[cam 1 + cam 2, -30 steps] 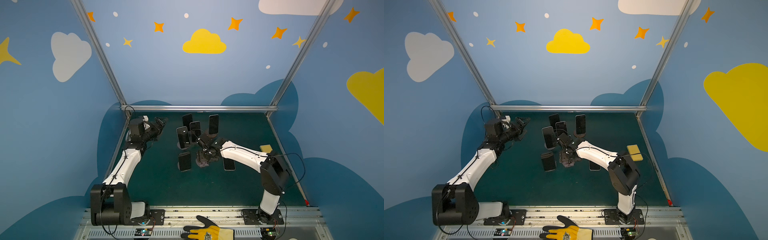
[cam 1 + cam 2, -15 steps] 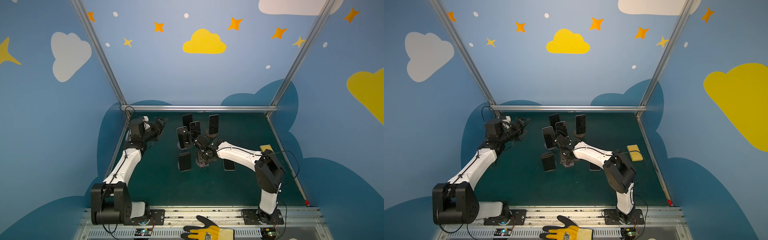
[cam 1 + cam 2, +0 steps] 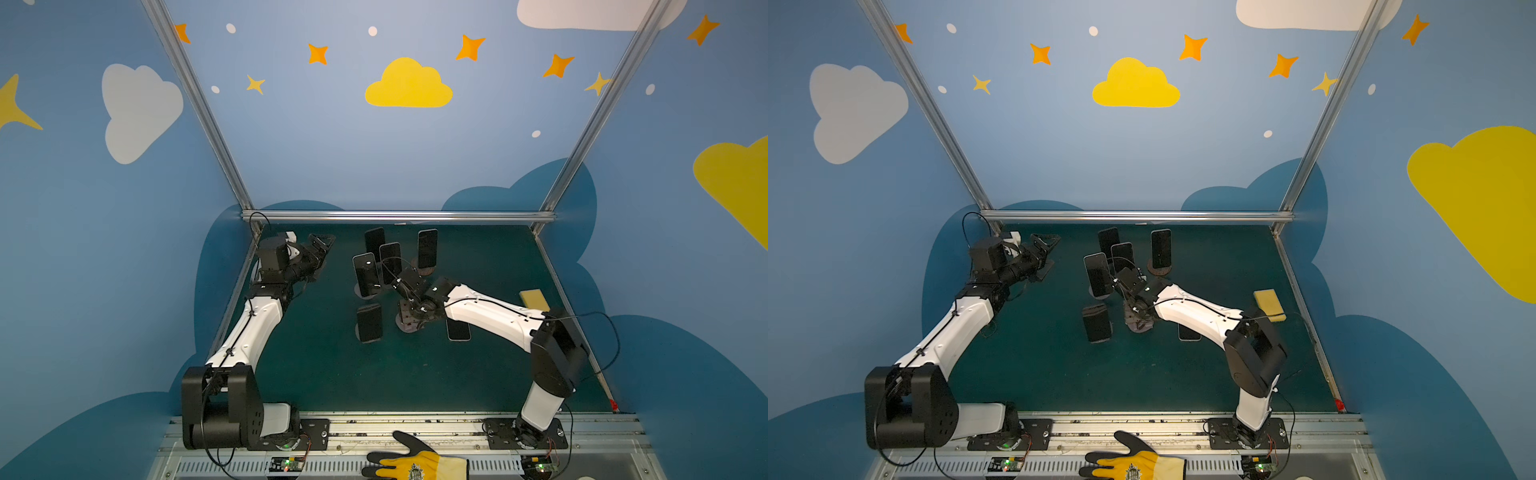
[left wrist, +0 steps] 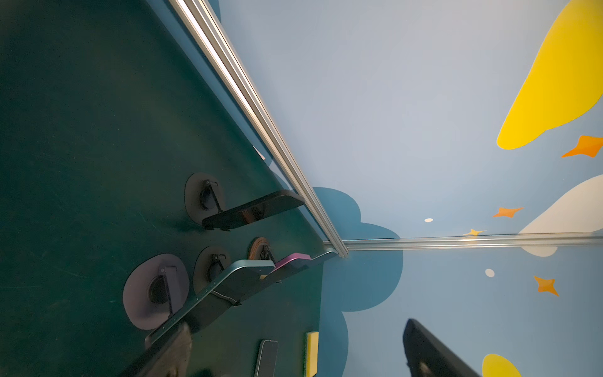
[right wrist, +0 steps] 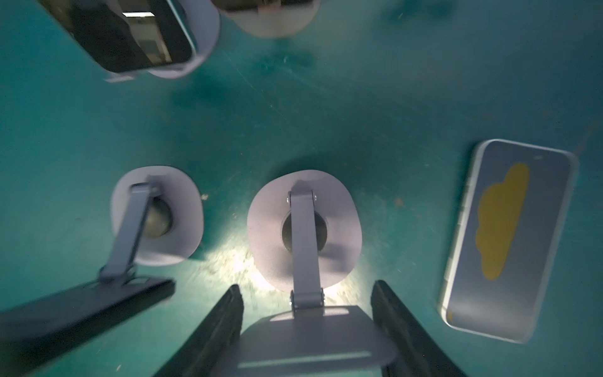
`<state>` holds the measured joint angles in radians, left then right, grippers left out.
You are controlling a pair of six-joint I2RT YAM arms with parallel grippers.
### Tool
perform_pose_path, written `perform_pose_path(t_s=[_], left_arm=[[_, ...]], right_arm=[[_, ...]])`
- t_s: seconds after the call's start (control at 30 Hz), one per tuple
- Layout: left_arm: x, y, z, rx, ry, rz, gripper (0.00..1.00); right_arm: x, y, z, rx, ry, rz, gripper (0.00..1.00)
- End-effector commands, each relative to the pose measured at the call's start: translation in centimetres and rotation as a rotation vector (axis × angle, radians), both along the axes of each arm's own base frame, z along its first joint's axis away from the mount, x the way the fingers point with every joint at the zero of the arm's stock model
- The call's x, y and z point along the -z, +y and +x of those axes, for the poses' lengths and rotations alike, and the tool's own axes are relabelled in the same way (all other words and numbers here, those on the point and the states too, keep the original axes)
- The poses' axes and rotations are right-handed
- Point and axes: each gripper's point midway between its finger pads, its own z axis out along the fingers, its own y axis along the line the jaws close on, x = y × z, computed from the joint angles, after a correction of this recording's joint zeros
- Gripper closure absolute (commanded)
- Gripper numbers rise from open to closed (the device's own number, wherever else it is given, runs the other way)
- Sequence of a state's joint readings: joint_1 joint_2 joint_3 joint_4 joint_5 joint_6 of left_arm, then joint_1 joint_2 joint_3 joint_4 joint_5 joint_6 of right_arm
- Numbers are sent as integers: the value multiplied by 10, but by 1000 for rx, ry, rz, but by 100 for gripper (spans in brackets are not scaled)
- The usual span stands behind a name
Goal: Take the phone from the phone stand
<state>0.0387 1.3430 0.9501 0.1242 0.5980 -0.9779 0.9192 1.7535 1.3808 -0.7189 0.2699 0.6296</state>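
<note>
Flanks phone stand (image 5: 267, 235) head with right gripper (image 5: 306, 287); clamping indeterminate. Holds left gripper (image 3: 322, 245) spread at 10 o'clock. Shows phone (image 3: 458, 331) flat at stand's 3 o'clock; glove (image 3: 415, 467) emblem unreadable.

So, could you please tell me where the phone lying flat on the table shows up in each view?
Both top views: flat phone, half hidden under the right forearm.
Left wrist: flat phone beside the yellow sponge.
Right wrist: flat phone beside a grey stand, reflecting a yellow cloud.
Landmark: yellow sponge, missing from the right wrist view only.
</note>
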Motion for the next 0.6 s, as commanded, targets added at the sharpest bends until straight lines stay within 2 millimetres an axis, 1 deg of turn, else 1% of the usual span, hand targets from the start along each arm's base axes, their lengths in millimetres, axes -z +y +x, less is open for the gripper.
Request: perform_pose_path(t_s=[0.0,0.2,0.3,0.43,0.57], left_arm=[[-9,-1,2,13,-35,-1,0],[-10,-2,1,15,-38,3,0],[-10,-4,0,20,-41,10,0],[-12,-7,-1,29,-48,16,0],[-15,-9,-2,36,-54,15,0]], right_arm=[[-21,-13,-1,0,-53,-5,39],[-33,-29,-1,11,-82,-12,41],[-43,-37,2,13,-112,-14,42],[-56,-56,10,12,-167,-47,42],[-65,-82,20,40,-200,-70,43]])
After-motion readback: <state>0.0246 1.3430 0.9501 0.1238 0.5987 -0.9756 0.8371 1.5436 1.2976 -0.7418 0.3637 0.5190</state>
